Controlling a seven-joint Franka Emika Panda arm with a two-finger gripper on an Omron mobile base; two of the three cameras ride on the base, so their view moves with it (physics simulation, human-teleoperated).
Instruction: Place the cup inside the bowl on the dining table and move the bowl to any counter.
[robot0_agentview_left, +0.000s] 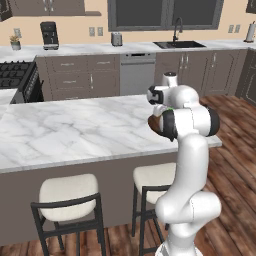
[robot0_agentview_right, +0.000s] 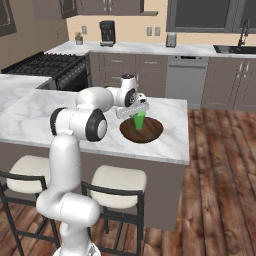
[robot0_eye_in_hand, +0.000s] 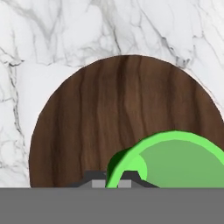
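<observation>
- Pincer (robot0_agentview_right: 138, 113) clenching the rim of the cup (robot0_agentview_right: 139, 120), one finger inside the wall and one outside, as the hand view suggests.
- Holding the cup upright over the bowl (robot0_agentview_right: 141, 129), toward the bowl's 11 o'clock in the right base view; cup base seeming to be at or just above the bowl's floor, contact being impossible to tell.
- In the hand view, cup (robot0_eye_in_hand: 175, 159) sitting at 5 o'clock, with the brown bowl (robot0_eye_in_hand: 109, 122) spreading beneath it toward 12 o'clock.
- Bowl resting on the desk (robot0_agentview_right: 170, 145), the dining table, near its corner at 4 o'clock in the right base view, stools (robot0_agentview_right: 118, 183) tucked below the near edge.
- Judging the step in hand: setting the cup down inside the bowl, then letting go.
- Doing it well, by judgement: lowering straight down until the base is sitting flat on the wood, keeping the cup vertical, avoiding any sideways drag that could be nudging the bowl toward the desk edge.
- Opening the fingers only once the cup is bearing its own weight; lifting straight up afterward so the inner finger is not tipping the cup.
- Remaining afterward: gripping the bowl by its rim and carrying it level to the wall counter (robot0_agentview_right: 150, 48) at 12 o'clock, beside the sink (robot0_agentview_right: 239, 49).
</observation>
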